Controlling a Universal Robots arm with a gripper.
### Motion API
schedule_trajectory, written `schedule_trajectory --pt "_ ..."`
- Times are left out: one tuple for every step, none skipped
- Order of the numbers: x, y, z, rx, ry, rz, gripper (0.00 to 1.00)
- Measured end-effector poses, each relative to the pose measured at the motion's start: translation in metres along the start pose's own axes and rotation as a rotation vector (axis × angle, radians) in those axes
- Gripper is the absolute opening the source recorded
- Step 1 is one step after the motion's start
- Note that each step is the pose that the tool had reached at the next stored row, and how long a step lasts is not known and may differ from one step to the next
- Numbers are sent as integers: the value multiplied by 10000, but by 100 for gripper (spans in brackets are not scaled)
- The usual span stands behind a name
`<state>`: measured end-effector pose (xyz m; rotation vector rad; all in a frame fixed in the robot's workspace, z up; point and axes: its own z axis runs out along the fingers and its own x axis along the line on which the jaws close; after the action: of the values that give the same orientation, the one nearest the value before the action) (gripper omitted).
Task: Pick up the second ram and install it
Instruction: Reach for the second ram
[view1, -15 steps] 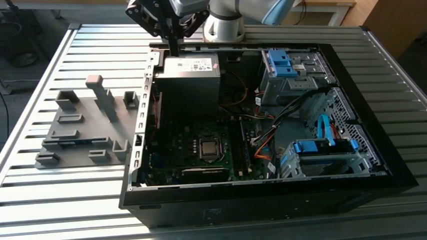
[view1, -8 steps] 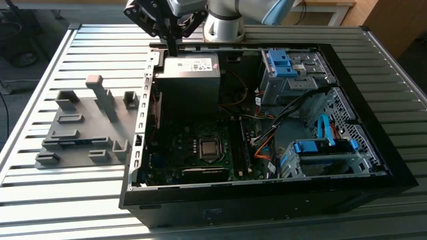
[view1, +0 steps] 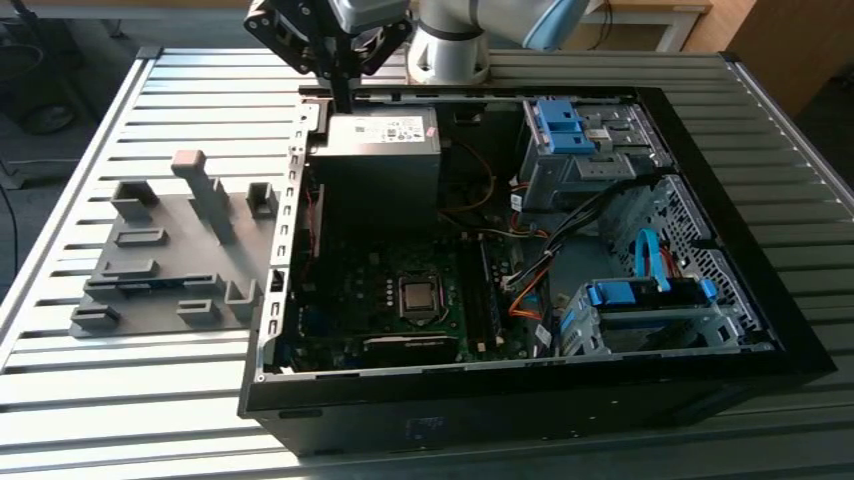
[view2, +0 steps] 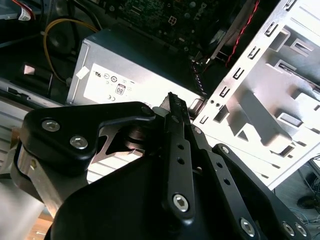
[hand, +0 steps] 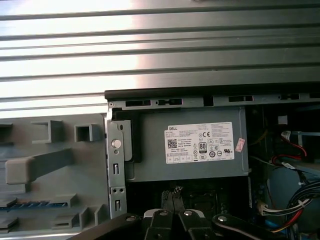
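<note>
**Black gripper (view1: 344, 103) hovering at the power supply, second ram (hand: 35, 204) sitting in the fixture**

The black linkage gripper on the arm is hanging over the far end of the open black computer case (view1: 534, 415). Its tips are pointing down just beside the edge of the grey metal power-supply box (view1: 380, 165) with the white label. In both wrist views the fingers (view2: 175, 130) are meeting at their tips, clenched together with nothing between them.

The second ram, a long, thin blue-green circuit-board stick, is sitting edge-on in a slot of the grey slotted fixture plate (view1: 174, 262), as the first wrist view shows. It is lying outside the case wall, well apart from the gripper.

The fixture plate is resting on the ribbed silver metal surface (view1: 134, 400), at the exterior view's left of the case and just beside its perforated side wall.

Inside the case, the dark green motherboard (view1: 400, 300) is lying flat below the power-supply box. Bright blue plastic drive-bay clips (view1: 567, 125) are showing on the metal bays at the exterior view's right, with a tangle of orange, red and black cables (view1: 534, 290) running between the bays and the board.
</note>
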<state>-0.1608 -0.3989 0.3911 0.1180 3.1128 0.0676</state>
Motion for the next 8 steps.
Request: schedule_trajectory --pt "4 0 0 0 0 0 11" --pt "7 -1 0 0 0 0 11" --pt "12 -1 0 0 0 0 11" --pt "18 -2 0 0 0 -1 11" --pt "25 -2 0 0 0 -1 11" --pt "32 -3 0 0 0 -1 11" --pt "40 -3 0 0 0 0 11" --pt "47 -3 0 0 0 0 11"
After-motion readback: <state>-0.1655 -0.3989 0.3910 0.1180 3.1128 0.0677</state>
